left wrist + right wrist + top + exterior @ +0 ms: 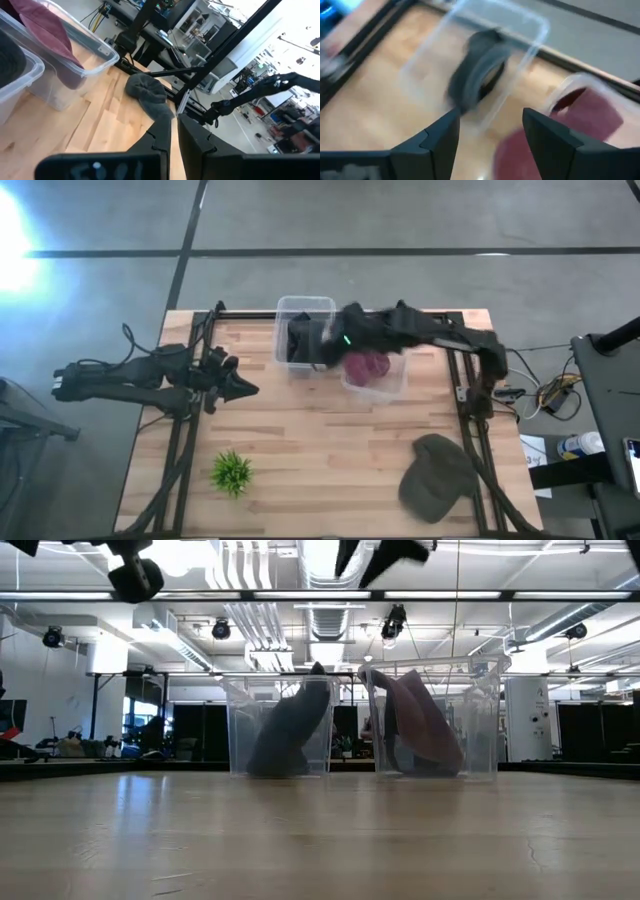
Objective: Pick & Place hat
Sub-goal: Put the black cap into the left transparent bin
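Four views of one table

The table [330,440] is seen from overhead, level from its edge, and closely from both wrists; the two clear bins [365,720] are shared.

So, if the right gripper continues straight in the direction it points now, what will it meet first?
Most likely the dark hat standing in its clear bin. The right gripper, fingers open, faces it above the bins. Depth is unclear; it may touch the bin's rim first.

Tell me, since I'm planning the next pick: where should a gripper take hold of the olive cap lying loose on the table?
Probably the brim or crown edge of the olive cap, from straight above. It lies slumped on the wooden table near the right front corner, apart from both bins, so a top-down pinch of a raised fold looks easiest. The right gripper, open above the bins, is nearer than the left gripper.
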Robot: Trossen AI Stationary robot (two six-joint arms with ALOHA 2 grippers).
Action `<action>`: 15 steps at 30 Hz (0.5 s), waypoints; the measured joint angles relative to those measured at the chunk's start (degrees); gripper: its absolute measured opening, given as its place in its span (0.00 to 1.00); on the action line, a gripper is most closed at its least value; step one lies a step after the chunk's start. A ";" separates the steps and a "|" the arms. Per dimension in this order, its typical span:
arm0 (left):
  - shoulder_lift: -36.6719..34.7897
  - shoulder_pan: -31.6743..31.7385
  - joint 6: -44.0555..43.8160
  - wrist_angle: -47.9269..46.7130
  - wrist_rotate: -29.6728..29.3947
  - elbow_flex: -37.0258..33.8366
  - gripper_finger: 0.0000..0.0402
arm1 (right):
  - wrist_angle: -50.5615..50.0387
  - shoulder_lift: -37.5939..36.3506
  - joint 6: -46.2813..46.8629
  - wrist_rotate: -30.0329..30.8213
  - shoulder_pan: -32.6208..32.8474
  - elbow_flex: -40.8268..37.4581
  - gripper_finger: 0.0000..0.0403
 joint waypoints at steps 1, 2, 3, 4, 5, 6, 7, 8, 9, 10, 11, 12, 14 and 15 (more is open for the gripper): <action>-0.02 0.00 0.68 0.02 0.00 0.00 0.07 | -2.26 -1.12 1.36 -0.40 2.55 -0.14 0.53; 0.06 0.00 1.13 0.00 0.00 -0.02 0.07 | -5.64 -1.90 4.75 -0.67 5.32 -0.46 0.53; 0.27 0.00 1.48 0.04 0.00 -0.02 0.07 | -9.81 -2.26 9.61 -2.05 7.81 -0.95 0.53; 0.44 0.00 1.93 0.03 0.00 -0.02 0.07 | -14.13 -2.31 14.84 -4.45 10.16 -1.60 0.53; 0.67 0.00 2.27 0.03 0.00 -0.02 0.07 | -17.36 -2.31 19.62 -6.93 12.56 -2.47 0.52; 1.00 0.00 2.41 0.03 0.01 -0.02 0.07 | -17.57 -2.31 22.96 -9.10 15.03 -4.04 0.52; 1.37 0.00 2.42 0.04 0.00 -0.02 0.07 | -16.26 -2.47 25.45 -10.99 17.55 -6.06 0.52; 1.71 0.00 2.42 0.04 0.00 -0.02 0.07 | -15.32 -2.75 28.71 -12.85 19.92 -7.97 0.52; 2.23 0.00 2.42 0.06 0.02 -0.02 0.07 | -14.64 -2.82 32.76 -15.26 22.14 -9.74 0.52; 2.71 0.00 2.43 0.09 0.00 -0.02 0.07 | -14.37 -2.78 36.88 -18.40 24.28 -11.78 0.52; 3.19 0.00 2.42 0.08 0.02 -0.02 0.07 | -14.96 -2.56 40.55 -21.82 26.36 -13.79 0.52; 3.71 0.00 2.42 0.08 0.02 -0.02 0.07 | -15.56 -2.44 43.60 -24.78 28.29 -15.93 0.52; 4.73 0.00 2.38 0.08 0.15 -0.04 0.07 | -14.82 -1.96 50.98 -29.64 31.82 -20.62 0.52; 5.20 0.00 2.36 0.10 0.33 -0.03 0.07 | -14.67 -1.78 54.88 -31.74 33.31 -22.69 0.52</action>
